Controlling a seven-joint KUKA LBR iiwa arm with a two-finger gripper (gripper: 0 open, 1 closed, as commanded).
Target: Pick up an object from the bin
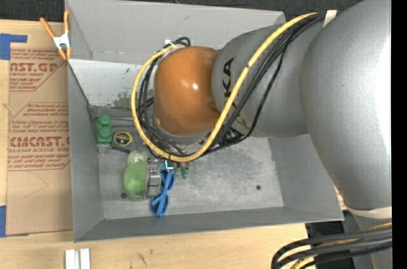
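At the left of the grey bin, near its wall, we see a small dark-green bottle-shaped thing. Just right of it and lower lie a pale-green rounded thing and, close beside that, a blue looped thing. Over these two hangs the arm's orange wrist cover, ringed by cables, which hides the jaws. We cannot tell how far open they stand, nor whether they hold anything. The pale-green and blue things lie nearest beneath the wrist, so either is a fair candidate. To pick well, we should centre on one alone, descend straight, keep off the left wall, and close only once that thing sits squarely between.
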